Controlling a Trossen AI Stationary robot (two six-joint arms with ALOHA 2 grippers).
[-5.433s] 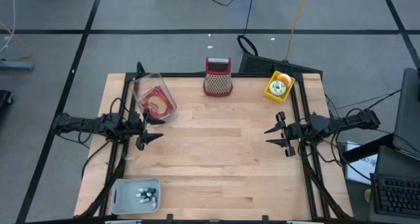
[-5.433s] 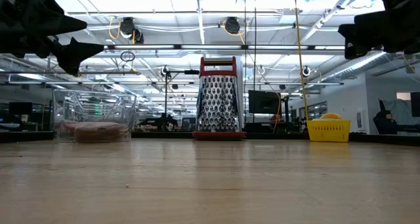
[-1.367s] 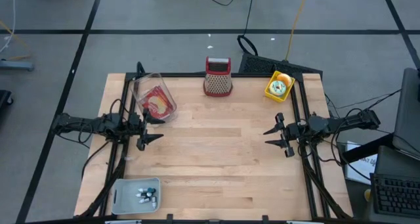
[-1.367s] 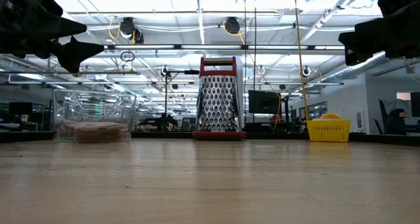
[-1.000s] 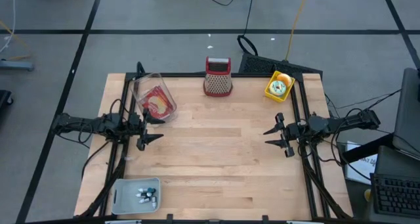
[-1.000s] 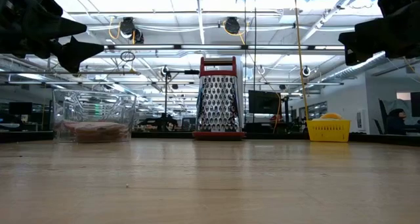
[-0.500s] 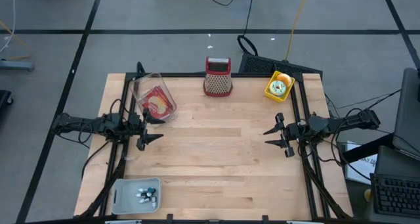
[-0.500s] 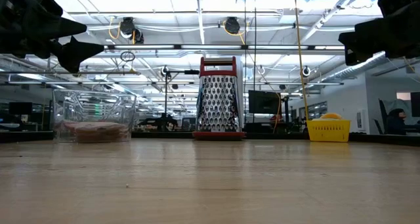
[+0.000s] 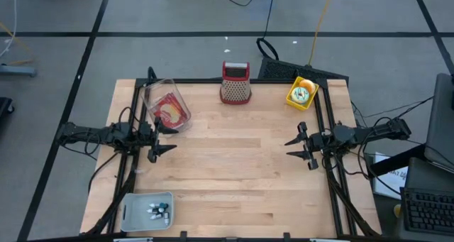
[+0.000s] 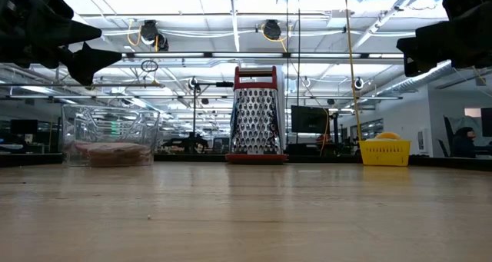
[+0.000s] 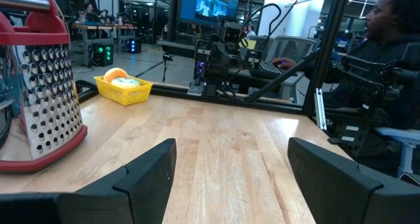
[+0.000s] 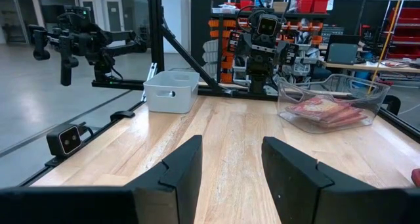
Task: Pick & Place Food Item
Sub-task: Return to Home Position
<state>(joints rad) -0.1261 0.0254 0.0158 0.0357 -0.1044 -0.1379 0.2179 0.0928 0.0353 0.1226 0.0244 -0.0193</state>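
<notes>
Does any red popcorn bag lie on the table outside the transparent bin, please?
No, the only red popcorn bags visible sit inside the transparent bin.

We find the bin (image 9: 167,107), popcorn bags (image 9: 169,111) inside, just behind the left gripper (image 9: 176,138), the tray (image 9: 147,210) well before it, the basket (image 9: 301,93) behind the right gripper (image 9: 287,148), and the grater (image 9: 235,84) between bin and basket.

Counter (image 9: 234,178): pale wood, plank grain. Bin (image 9: 150,94) clear; popcorn bags (image 9: 170,111) red. Grater (image 9: 235,84): silver, dotted with holes, red handle and base. Basket (image 9: 291,96) yellow. Tray (image 9: 128,212) pale grey. Left tool (image 9: 169,138), right tool (image 9: 289,148): black.
</notes>
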